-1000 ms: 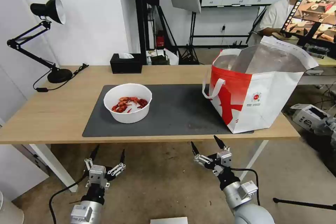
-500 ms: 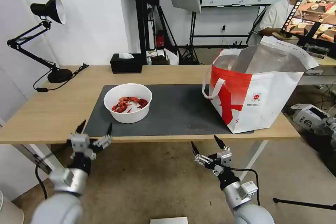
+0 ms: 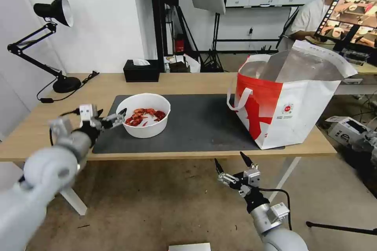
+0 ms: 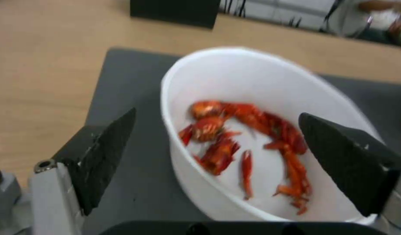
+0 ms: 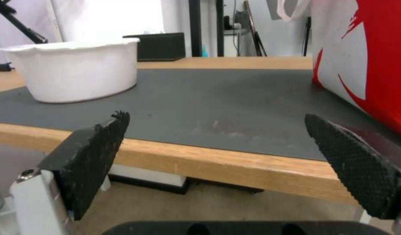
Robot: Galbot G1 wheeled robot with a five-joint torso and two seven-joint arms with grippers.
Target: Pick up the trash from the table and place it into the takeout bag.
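The tabletop (image 3: 70, 125) before me is long and light-wood, with a dark grey mat (image 3: 196, 125) across its middle. At the mat's right end stands the takeout bag (image 3: 290, 106), red and white, its mouth open and the foil lining showing, one white loop handle (image 3: 238, 100) hanging over the side that faces the bowl. Toward the mat's left end sits the white bowl (image 3: 143, 115), with red crayfish shells (image 3: 144, 116) lying loose on its bottom. A black tissue box (image 3: 141, 71) rests at the far edge of the tabletop, and a black desk lamp (image 3: 47, 43) stands at the far left corner.

My left hand (image 3: 110, 115) hovers above the mat just beside the bowl's left rim, fingers spread; in the left wrist view one fingertip (image 4: 109, 153) lies outside the bowl wall and the other over the inside, neither touching it. My right hand (image 3: 233, 164) hovers just in front of the tabletop's front edge, well apart from the bowl, fingers spread and holding nothing.
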